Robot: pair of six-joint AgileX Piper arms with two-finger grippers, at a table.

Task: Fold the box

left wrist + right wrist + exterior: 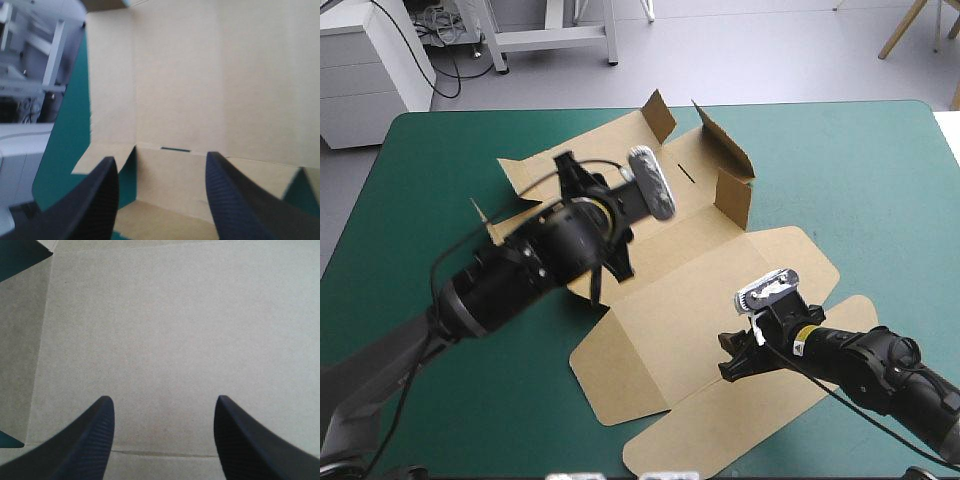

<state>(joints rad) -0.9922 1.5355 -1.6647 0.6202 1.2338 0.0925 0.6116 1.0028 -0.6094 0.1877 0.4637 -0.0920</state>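
The brown box (700, 270) lies as a cut sheet across the middle of the table, mostly flat. Three short flaps (725, 145) stand raised along its far side, near a thin slot (686, 177). My left gripper (620, 215) hovers open over the sheet's far left part. In the left wrist view the left gripper (157, 160) has nothing between its black fingers, with the box (200, 75) and its slot (176, 149) ahead. My right gripper (732, 358) is open low over the near right panel. Only bare box board (165, 315) fills the right wrist view ahead of the right gripper (160, 400).
The teal-green cover (880, 190) shows all around the sheet, widest toward the table's right and left edges. A near flap of the sheet (720, 430) reaches close to the table's front edge.
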